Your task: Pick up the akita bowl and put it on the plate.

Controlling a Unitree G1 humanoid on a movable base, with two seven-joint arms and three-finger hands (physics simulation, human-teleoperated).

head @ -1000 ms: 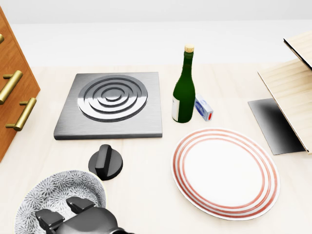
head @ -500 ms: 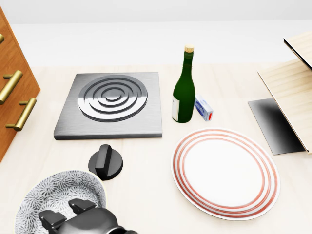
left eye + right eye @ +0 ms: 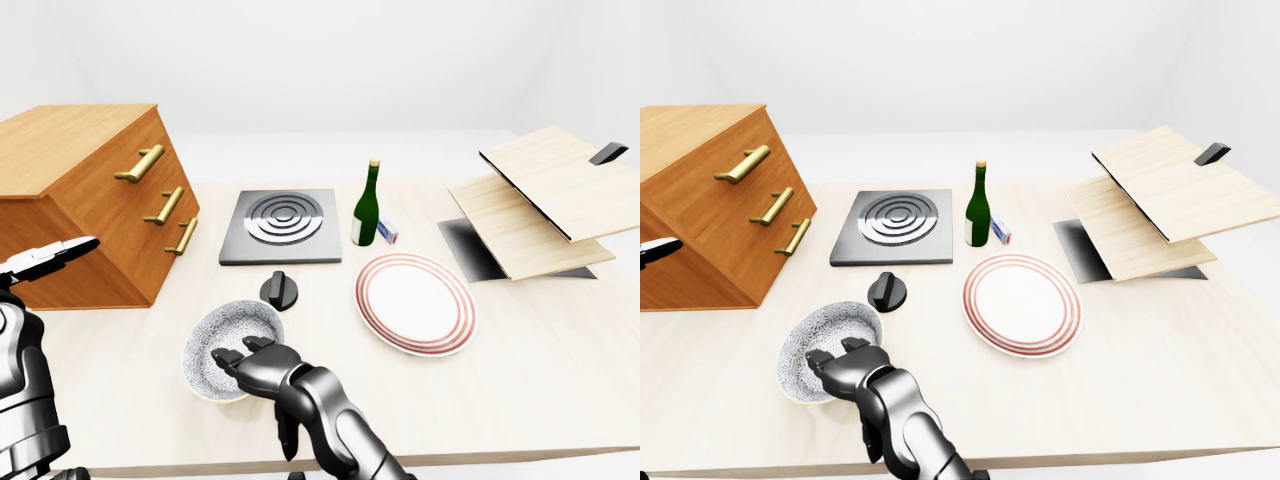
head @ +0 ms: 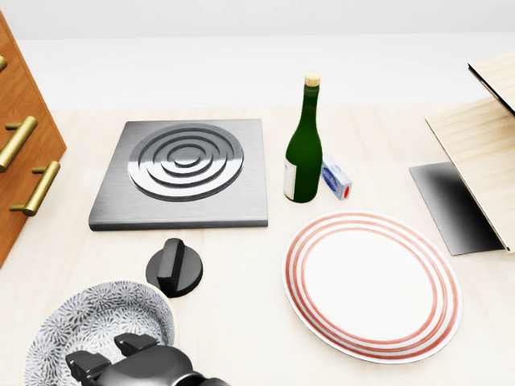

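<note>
1. Where the table (image 3: 540, 340) nears the bottom of the left-eye view, my right hand (image 3: 262, 362) reaches over the bowl (image 3: 225, 330).
2. Two dark fingers (image 3: 232, 357) lie stretched across the bowl's lower rim, spread rather than curled, and my thumb hangs down outside it (so nothing is clamped).
3. The bowl, grey with a speckled pattern, stands flat on the table at the lower left of the head view, just below a black knob (image 3: 279, 290).
4. The plate (image 3: 415, 303), white with red rings, lies to the bowl's right, apart from it and bare.
5. Above the plate stand a green bottle (image 3: 367, 208) and, just to its right, a small white box (image 3: 388, 233); a steel hob (image 3: 282, 225) lies left of the bottle.
6. My left hand (image 3: 50, 260) shows at the left edge, next to the wooden drawers (image 3: 90, 200); I cannot tell how its fingers are set.
7. Pale boards (image 3: 540, 200) lean stacked at the right.
</note>
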